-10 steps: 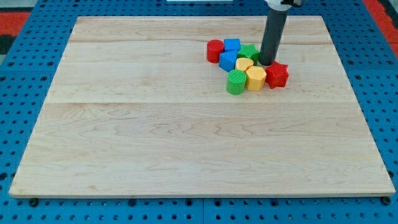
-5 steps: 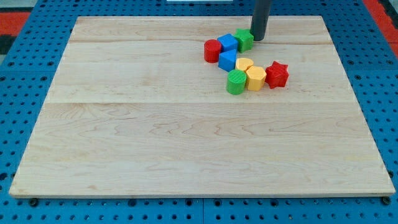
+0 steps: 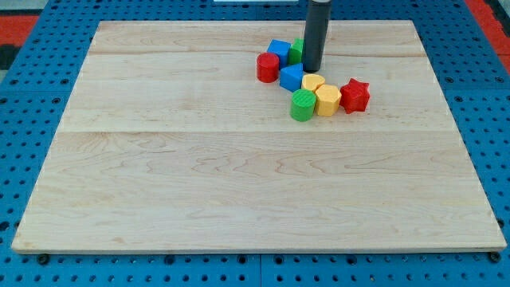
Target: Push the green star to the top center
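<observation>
In the camera view, a pale wooden board [image 3: 199,183] fills most of the frame, resting on a blue pegboard table [image 3: 32,159]. All the blocks sit clustered in the upper middle, a little toward the view's right.

The dark rod [image 3: 316,28] comes down from the top edge, and my tip [image 3: 311,70] rests on the board inside the cluster. It is a bare rod end that grips nothing.

The green star [image 3: 296,51] lies just to the view's left of the rod, touching it or nearly so, and is partly hidden behind it, so its shape is hard to make out. It sits near the top of the board, slightly right of centre.

A blue block [image 3: 277,49] lies just left of the star, with a red cylinder [image 3: 268,68] below-left of that. Another blue block [image 3: 292,77] lies just below-left of my tip. Lower down sit a yellow heart [image 3: 312,82], a yellow block [image 3: 327,100], a green cylinder [image 3: 302,105] and a red star [image 3: 355,95].
</observation>
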Available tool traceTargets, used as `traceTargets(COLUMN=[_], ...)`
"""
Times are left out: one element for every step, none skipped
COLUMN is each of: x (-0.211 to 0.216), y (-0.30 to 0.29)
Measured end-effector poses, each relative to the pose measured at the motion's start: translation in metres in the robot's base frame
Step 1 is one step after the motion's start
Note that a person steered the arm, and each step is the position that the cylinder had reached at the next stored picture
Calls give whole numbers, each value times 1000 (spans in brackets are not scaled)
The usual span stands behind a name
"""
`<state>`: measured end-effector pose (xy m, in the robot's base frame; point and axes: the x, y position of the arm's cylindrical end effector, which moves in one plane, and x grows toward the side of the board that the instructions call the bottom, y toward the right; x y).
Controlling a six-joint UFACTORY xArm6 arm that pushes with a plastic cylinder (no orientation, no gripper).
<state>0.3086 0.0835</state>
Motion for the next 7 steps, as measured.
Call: traceTargets(x=[-9,-21,-38,-55,-71,-71,-72], y=[-1,-2,-6,-6,-7,-8,-11])
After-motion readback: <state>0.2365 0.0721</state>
